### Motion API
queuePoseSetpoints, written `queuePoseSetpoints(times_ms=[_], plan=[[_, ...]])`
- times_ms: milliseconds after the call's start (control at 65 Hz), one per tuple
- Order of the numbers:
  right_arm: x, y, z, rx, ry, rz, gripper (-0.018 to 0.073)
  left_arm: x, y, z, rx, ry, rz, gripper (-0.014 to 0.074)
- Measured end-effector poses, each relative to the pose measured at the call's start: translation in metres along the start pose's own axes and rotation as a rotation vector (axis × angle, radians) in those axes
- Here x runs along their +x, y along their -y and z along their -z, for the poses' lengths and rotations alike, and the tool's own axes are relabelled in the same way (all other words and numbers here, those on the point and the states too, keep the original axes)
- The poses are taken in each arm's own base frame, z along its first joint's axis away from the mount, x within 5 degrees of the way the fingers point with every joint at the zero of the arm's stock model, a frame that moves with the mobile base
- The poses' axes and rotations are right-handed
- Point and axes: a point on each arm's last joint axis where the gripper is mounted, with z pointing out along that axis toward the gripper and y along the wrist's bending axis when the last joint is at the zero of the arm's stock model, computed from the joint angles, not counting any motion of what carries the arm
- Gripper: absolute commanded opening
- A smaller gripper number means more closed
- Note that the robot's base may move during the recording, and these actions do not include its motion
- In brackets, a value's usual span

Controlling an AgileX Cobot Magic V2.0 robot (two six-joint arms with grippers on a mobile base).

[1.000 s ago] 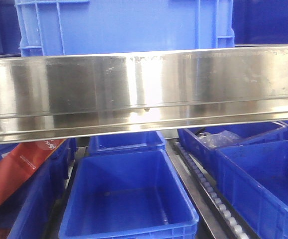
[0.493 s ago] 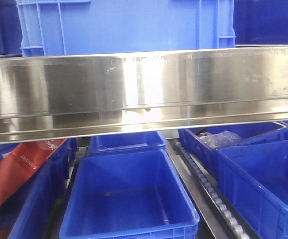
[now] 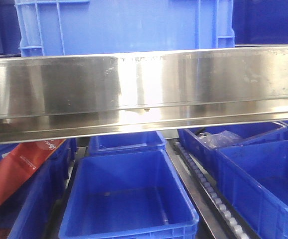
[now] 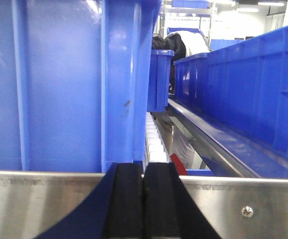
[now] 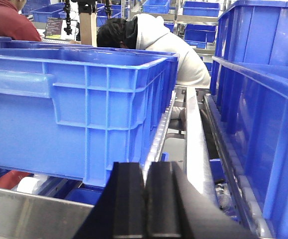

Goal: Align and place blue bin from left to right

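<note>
The blue bin [image 3: 124, 25] stands on the upper level behind a steel rail [image 3: 144, 94], which hides its lower wall. In the left wrist view its ribbed corner [image 4: 119, 84] fills the left half, close ahead of my left gripper [image 4: 144, 172]. That gripper is shut with nothing between its black pads and sits at the rail's edge. In the right wrist view the blue bin [image 5: 74, 109] stands ahead and to the left of my right gripper [image 5: 146, 172]. This gripper is also shut and empty, just off the bin's near right corner.
Another blue crate [image 5: 263, 109] flanks the bin on the right, with a roller track [image 5: 158, 134] and a rail between them. Below the steel rail lie open blue crates [image 3: 129, 199] [image 3: 268, 184], a red package [image 3: 19, 169] and a roller strip [image 3: 208, 189]. A person in a white hoodie [image 5: 168, 45] bends at the far end.
The blue bin wavered a few pixels sideways and came back to where it was. Nothing else has visibly moved.
</note>
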Motion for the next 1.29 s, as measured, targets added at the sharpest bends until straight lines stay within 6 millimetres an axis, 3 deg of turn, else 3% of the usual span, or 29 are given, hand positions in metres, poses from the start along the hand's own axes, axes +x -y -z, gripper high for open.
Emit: queuePoseSetpoints(times_ms=[862,1047,1293], plan=[[0.003,0.003,0.001,0.031,-0.009,0.053,-0.0071,0.0,0.0,0.0,0.0,0.0,0.0,-0.0111],[0.028,0.016,0.013,0.167,-0.039,0.054,-0.0071,0.0,0.0,0.0,0.0,0.0,0.0,-0.0111],[0.082,0.021,0.042,0.345,-0.012,-0.009,-0.0071,0.0,0.0,0.0,0.0,0.0,0.0,-0.0111]])
